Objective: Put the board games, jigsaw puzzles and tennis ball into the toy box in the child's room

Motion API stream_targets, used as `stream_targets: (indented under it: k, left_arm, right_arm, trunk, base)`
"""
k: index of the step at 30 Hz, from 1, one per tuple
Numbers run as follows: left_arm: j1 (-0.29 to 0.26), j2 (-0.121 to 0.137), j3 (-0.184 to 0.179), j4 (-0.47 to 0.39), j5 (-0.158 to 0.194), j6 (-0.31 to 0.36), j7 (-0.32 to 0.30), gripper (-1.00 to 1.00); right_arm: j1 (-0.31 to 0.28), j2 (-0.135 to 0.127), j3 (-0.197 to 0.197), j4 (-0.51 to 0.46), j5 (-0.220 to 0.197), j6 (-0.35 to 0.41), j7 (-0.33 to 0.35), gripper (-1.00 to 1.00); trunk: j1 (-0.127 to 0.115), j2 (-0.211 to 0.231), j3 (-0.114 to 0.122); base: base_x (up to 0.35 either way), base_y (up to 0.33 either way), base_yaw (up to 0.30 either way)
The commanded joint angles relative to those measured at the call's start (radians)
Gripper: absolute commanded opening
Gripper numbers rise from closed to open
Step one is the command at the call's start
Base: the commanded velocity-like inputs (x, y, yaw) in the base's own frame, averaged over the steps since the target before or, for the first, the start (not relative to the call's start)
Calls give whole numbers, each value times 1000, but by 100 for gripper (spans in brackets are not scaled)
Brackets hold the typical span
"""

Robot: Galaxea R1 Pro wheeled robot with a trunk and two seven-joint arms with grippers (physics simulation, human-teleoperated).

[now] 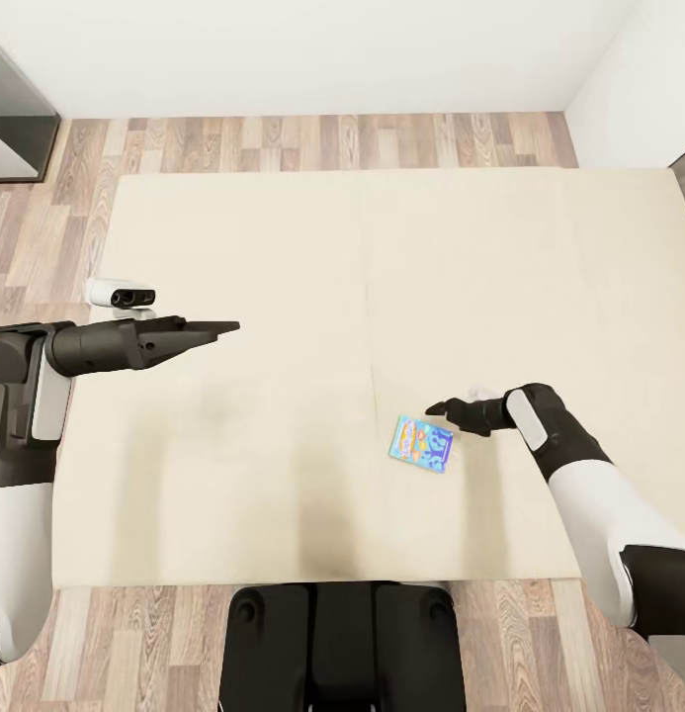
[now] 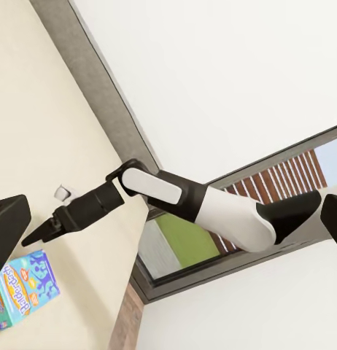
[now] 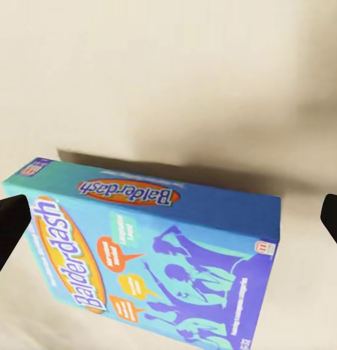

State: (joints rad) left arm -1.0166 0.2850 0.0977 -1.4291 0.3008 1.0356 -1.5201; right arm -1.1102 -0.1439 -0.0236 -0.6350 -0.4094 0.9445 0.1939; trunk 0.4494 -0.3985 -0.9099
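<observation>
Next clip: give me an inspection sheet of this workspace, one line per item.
Surface: cream bed, seam down its middle.
Job's things: blue Balderdash board game lying flat on the bed.
Clutter: nothing seen.
End effectors: right end effector open, just above the game, not touching it; left end effector over the bed, holding nothing, open or shut unclear.
Cables: nothing seen.
Surroundings: wood-plank floor, white wall.
</observation>
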Motion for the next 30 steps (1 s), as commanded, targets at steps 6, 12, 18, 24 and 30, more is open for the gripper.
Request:
stream_targets:
  k: [6,12,18,24,30]
  left_arm:
    - [0,0,0,0,0,11,-4,100]
    - [0,0,0,-1,1,11,-3,100]
    - [1,0,-1,-1,1,11,-3,100]
    - [1,0,0,-1,0,11,-3,100]
    - [1,0,0,0,1,11,-3,100]
  right_arm:
    - [0,1,-3,17,9,4,9,100]
    - [0,20,22,54,10,4,9,100]
    - [0,32,79,63,9,4,9,100]
    - [0,47,91,64,10,2,9,100]
    - [0,96,94,60,10,1,9,100]
  trunk:
    - [1,-2,-1]
    - [1,-2,-1]
    - [1,-2,-1]
    - [1,-2,-1]
    - [1,-2,-1]
  base:
    - [0,0,0]
    - [0,0,0]
    - [0,0,0]
    - [0,0,0]
    - [0,0,0]
